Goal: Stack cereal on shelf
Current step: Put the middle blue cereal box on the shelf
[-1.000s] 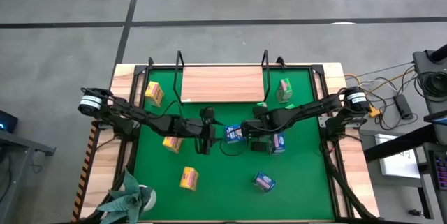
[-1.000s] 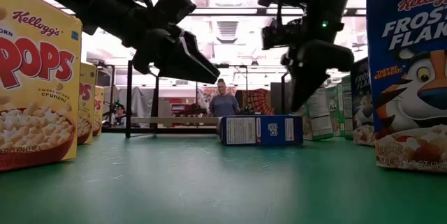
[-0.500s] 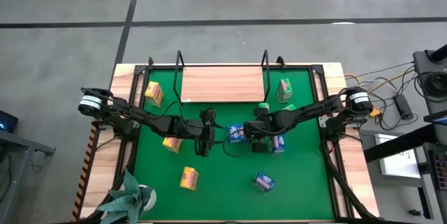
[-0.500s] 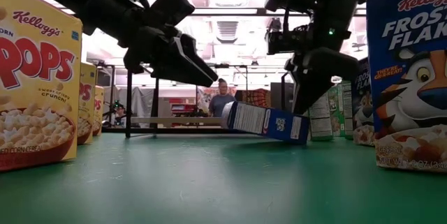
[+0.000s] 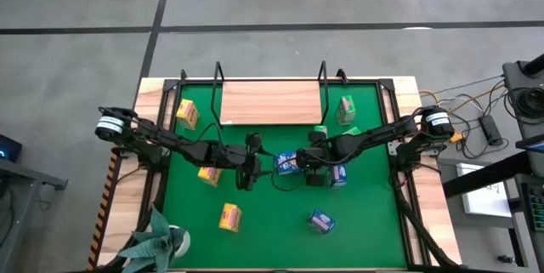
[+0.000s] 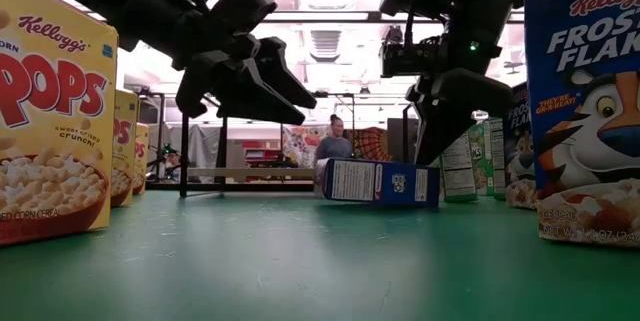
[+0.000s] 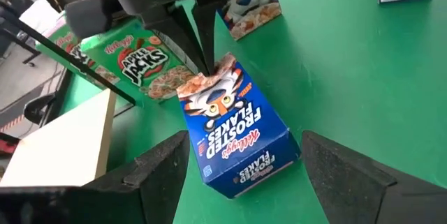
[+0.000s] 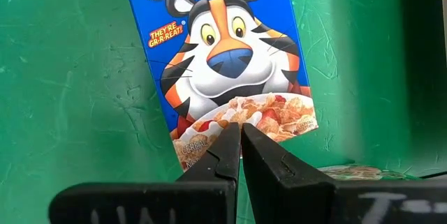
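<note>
From above, the green mat (image 5: 365,213) covers the table, and the wooden shelf (image 5: 270,103) sits bare at its far edge. A blue cereal box (image 5: 286,163) lies flat in the middle of the mat. The left claw (image 5: 252,164) is just beside the box on one side, and the right claw (image 5: 308,162) is on the other side.

From table height, the blue box (image 6: 380,181) lies on its side on the mat, one end lifted a little. A person (image 6: 335,146) stands far back in the room.

The left wrist camera shows the left claw's fingers (image 7: 157,175) spread wide on both sides of the blue box (image 7: 234,137), holding nothing.

The right wrist camera shows the right claw (image 8: 241,155) pinched tight together, tips pressing on the box's end (image 8: 223,56), holding nothing.
</note>
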### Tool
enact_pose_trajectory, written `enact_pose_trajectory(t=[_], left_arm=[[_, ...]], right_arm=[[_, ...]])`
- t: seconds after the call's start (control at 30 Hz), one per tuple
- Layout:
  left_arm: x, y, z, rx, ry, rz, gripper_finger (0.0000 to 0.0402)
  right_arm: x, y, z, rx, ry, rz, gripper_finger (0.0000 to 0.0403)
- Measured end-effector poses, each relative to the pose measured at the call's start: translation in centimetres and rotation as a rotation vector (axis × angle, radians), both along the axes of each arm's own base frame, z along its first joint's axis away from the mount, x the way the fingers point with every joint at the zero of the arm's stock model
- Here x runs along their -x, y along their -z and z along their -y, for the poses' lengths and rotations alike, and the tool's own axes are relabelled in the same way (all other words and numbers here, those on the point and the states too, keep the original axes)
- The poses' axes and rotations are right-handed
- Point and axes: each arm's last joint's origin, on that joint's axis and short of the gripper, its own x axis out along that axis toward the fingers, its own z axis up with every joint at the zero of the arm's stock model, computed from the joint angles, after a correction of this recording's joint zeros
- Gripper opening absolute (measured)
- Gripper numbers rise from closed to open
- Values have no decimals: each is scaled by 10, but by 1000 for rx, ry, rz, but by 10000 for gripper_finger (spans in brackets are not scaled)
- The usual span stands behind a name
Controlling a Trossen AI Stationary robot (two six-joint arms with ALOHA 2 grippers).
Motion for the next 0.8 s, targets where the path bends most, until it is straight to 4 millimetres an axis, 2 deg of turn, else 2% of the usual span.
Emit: enact_pose_trajectory(t=[0.47, 0.67, 0.8], left_arm=[[2, 3, -1, 19, -12, -15, 258], [-5, 25, 0, -7, -2, -66, 258], [-12, 29, 0, -28, 7, -15, 258]], right_arm=[[2, 2, 0, 3, 9, -9, 9], [2, 3, 0, 9, 21, -10, 9], [3, 3, 1, 11, 25, -13, 9]])
